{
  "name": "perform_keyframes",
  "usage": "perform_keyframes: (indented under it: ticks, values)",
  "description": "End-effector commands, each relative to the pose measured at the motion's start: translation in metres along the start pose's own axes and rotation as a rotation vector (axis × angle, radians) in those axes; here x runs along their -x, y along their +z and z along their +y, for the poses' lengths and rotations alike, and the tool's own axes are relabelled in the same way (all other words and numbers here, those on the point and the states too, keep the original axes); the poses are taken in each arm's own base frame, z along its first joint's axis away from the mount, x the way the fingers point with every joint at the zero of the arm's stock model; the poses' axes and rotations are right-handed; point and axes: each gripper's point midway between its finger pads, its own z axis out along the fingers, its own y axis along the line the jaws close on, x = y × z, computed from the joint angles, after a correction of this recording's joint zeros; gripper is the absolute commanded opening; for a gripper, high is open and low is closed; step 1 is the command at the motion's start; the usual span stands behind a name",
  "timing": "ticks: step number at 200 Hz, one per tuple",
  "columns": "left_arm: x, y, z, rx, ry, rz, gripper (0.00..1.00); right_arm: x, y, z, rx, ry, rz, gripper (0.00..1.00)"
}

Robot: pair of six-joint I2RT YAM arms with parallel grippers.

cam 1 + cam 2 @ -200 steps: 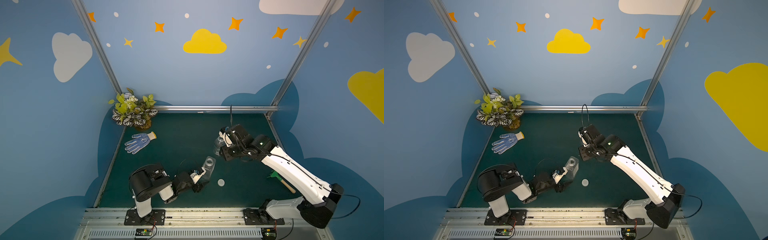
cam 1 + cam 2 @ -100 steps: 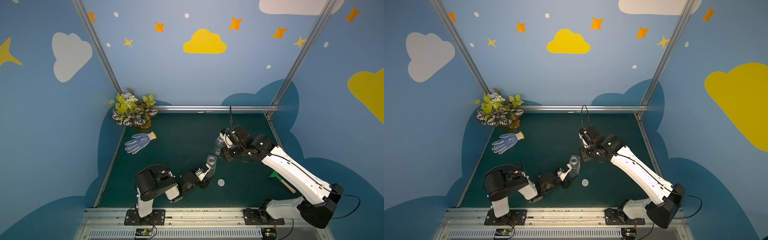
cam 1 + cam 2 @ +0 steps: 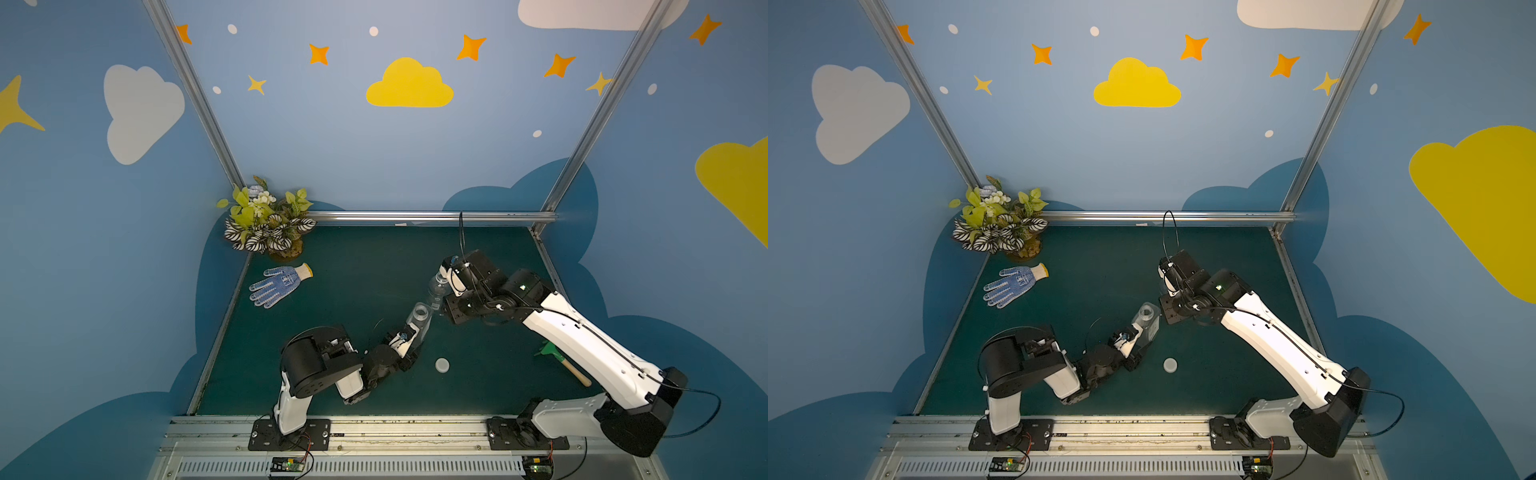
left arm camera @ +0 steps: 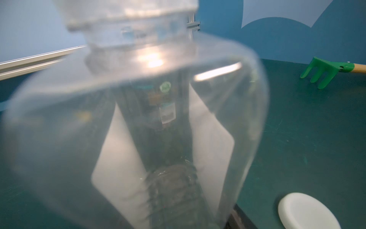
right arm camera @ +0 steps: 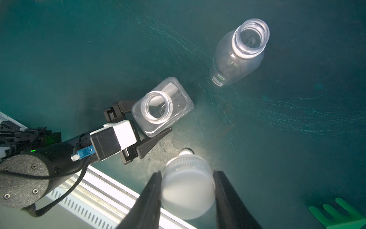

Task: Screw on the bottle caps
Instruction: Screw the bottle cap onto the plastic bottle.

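Note:
A clear rectangular bottle (image 3: 419, 318) (image 5: 161, 106) stands upright and uncapped near the middle of the green table. My left gripper (image 5: 152, 116) is shut on its lower body, one finger on each side. In the left wrist view this bottle (image 4: 138, 119) fills the picture, blurred. The round bottle (image 3: 436, 289) (image 5: 237, 55) stands open just behind it. My right gripper (image 5: 188, 190) hovers above the two bottles, shut on a white cap (image 5: 188, 184). Another white cap (image 3: 442, 365) (image 3: 1170, 365) (image 4: 305, 212) lies flat on the table nearer the front.
A potted plant (image 3: 266, 224) fills the back left corner, with a blue work glove (image 3: 278, 284) in front of it. A green toy rake (image 3: 552, 349) (image 4: 324, 71) lies at the right. Metal rails border the table at back and front.
My left gripper has swung the rectangular bottle from tilted to upright and carried it a little further from the front, towards the right gripper. The right arm has stayed put with its cap.

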Motion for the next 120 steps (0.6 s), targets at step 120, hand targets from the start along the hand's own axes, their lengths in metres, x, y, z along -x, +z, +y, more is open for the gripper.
perform_keyframes:
  ticks: [120]
  values:
    - [0.005, 0.015, 0.021, -0.166, -0.102, -0.015, 0.6, 0.008, -0.006, 0.003, 0.012, -0.042, 0.012, 0.36]
